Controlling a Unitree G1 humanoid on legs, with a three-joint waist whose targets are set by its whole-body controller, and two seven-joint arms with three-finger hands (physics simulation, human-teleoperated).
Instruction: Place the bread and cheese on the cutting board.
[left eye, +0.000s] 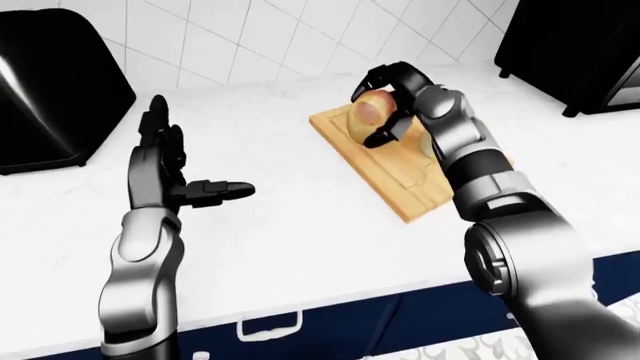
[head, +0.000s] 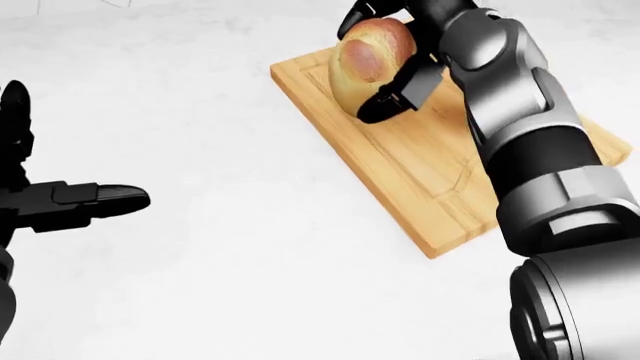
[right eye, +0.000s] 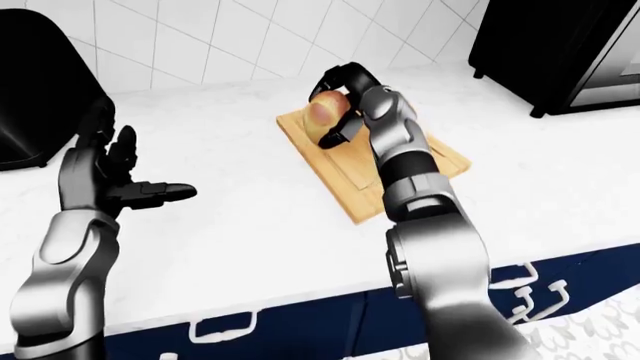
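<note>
Bread (head: 365, 60) is sitting in the grasp of the right hand (head: 395, 64), black fingers (head: 400, 97) wrapping round the loaf from above and below, and the loaf is hanging over the upper-left part of the board (head: 400, 172) in the head view — whether it is touching the wood cannot be told. Cheese is showing only as a sliver in the left-eye view; the right forearm is crossing over the right side of the board and covering most of it. Board is lying tilted on the white counter (head: 220, 247), one long edge running down toward the lower right of the head view. Left hand (left eye: 165, 176) is hovering well apart at the left, released, palm upright with fingers spread and the thumb (head: 100, 201) pointing toward the board — it is grasping nothing. Dark appliance (left eye: 45, 82) is standing at the upper left of the left-eye view against the tiled wall (left eye: 260, 37), and another black appliance (right eye: 560, 52) is filling the upper right corner of the right-eye view
</note>
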